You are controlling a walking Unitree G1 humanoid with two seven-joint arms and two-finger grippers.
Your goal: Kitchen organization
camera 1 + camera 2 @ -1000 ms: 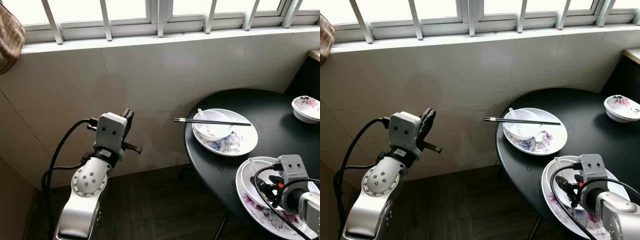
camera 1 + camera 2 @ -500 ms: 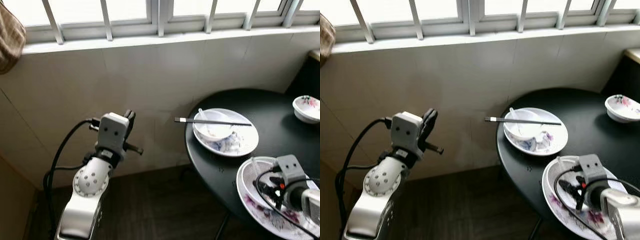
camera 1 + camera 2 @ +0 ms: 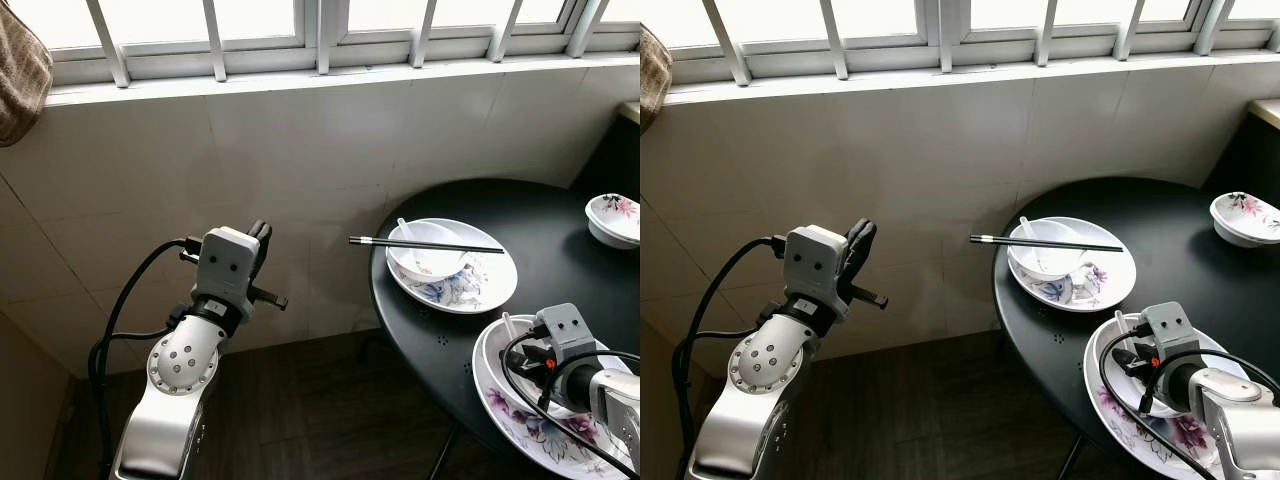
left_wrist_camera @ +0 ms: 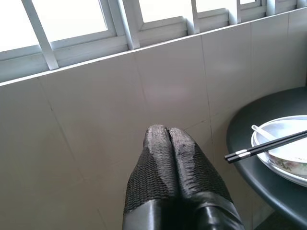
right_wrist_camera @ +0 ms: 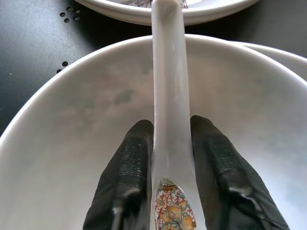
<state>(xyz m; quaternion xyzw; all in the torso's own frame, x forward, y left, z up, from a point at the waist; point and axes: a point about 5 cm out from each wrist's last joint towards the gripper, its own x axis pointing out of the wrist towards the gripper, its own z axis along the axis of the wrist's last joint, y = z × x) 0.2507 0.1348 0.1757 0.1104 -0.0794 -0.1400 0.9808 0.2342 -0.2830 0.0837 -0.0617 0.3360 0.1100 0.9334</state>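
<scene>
Left claw (image 4: 169,136) raised before tiled wall at 9 o'clock, fingers pressed together, empty, unmoved since earlier frame. Black chopsticks (image 3: 425,244) lie across bowl (image 3: 428,252) on floral plate (image 3: 455,270), round black table (image 3: 540,225) at 2 o'clock. Right claw (image 5: 171,143) at 4 o'clock, clamped on white spoon (image 5: 168,81) over near bowl (image 5: 62,143); arm now slightly lower than before.

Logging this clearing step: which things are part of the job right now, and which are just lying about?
In hand:
right gripper
white spoon
near bowl
near floral plate

Lying about:
chopsticks
far bowl
small floral bowl
left gripper, idle
</scene>
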